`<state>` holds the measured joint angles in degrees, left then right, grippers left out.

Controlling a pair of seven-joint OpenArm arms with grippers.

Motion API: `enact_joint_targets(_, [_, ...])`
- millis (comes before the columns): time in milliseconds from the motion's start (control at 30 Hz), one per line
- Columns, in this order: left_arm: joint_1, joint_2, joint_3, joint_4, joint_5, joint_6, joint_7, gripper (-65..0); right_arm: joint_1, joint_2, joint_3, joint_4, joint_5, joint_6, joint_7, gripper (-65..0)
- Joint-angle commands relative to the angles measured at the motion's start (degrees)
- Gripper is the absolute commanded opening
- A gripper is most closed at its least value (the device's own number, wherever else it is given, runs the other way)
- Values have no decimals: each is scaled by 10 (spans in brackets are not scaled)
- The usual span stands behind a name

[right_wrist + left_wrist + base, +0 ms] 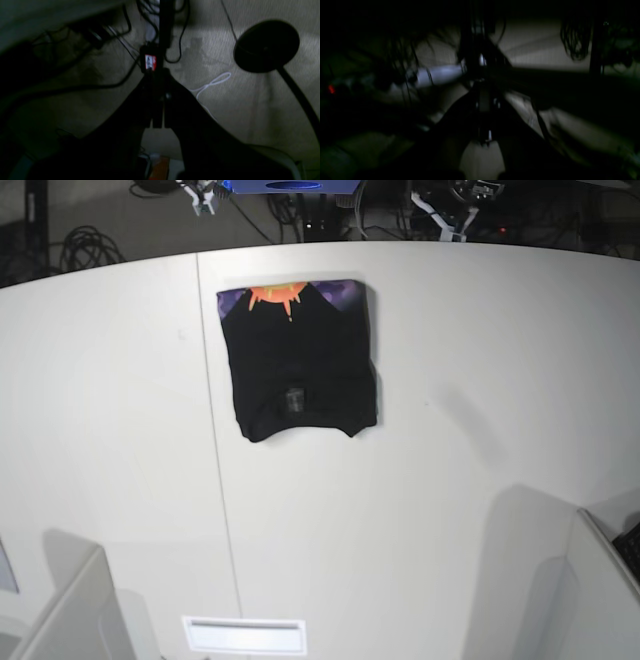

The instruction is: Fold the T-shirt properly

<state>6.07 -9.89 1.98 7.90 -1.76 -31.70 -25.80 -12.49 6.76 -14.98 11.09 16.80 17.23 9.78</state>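
White desk (420, 520) surface lay nearest you, with pale panels at both near corners. Beyond it, the T-shirt (300, 365) rested flat on the desk as a folded black rectangle, its orange and purple print showing along the far edge. Both tools, left tool (483, 110) and right tool (158, 110), were closed and gripped nothing.
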Motion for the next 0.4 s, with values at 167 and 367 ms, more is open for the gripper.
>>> enact_joint_targets(167, [2,-4,1,1,0,-5,-2,-650,-3,11,1,-2,1,5,48,-650])
enact_joint_targets(367, [7,-4,2,0,0,-5,-6,-650,0,7,-1,-1,0,5,53,-650])
